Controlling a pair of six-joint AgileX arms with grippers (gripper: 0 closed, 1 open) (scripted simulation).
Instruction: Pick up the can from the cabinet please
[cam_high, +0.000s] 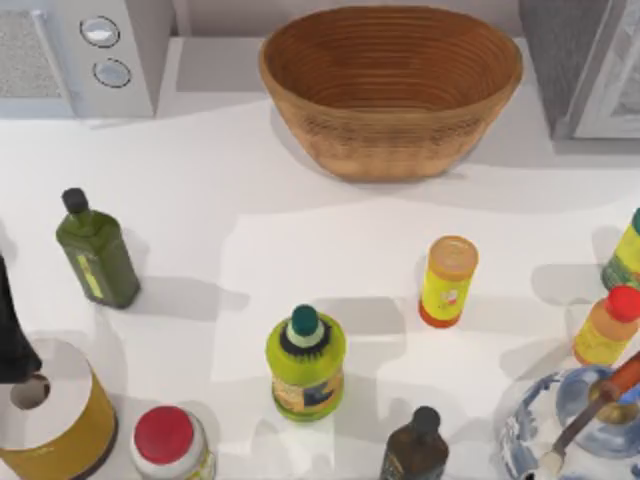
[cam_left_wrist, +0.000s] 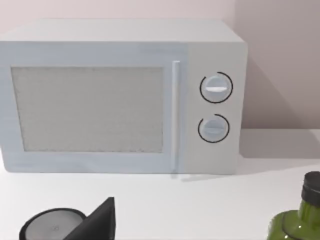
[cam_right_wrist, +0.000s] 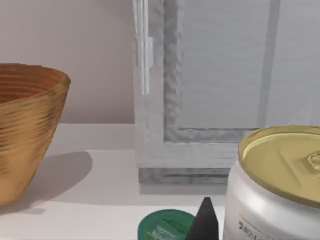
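My arms' visible parts

My left hand (cam_left_wrist: 100, 220) and right hand (cam_right_wrist: 204, 222) show matte black, wedge-shaped finger tips.

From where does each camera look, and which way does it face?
Top view: above the table, facing down on the basket; left arm at left edge.
Left wrist view: low, facing the microwave; left gripper's dark tip.
Right wrist view: low, facing the cabinet and can; right gripper's dark tip.
Top and right wrist views share the basket.

My top camera looks down at a slant on the table (cam_high: 230, 250), my left wrist camera faces the microwave (cam_left_wrist: 120, 95) low and close, and my right wrist camera faces the cabinet (cam_right_wrist: 210, 90), sharing the basket (cam_right_wrist: 25, 130) with the top.
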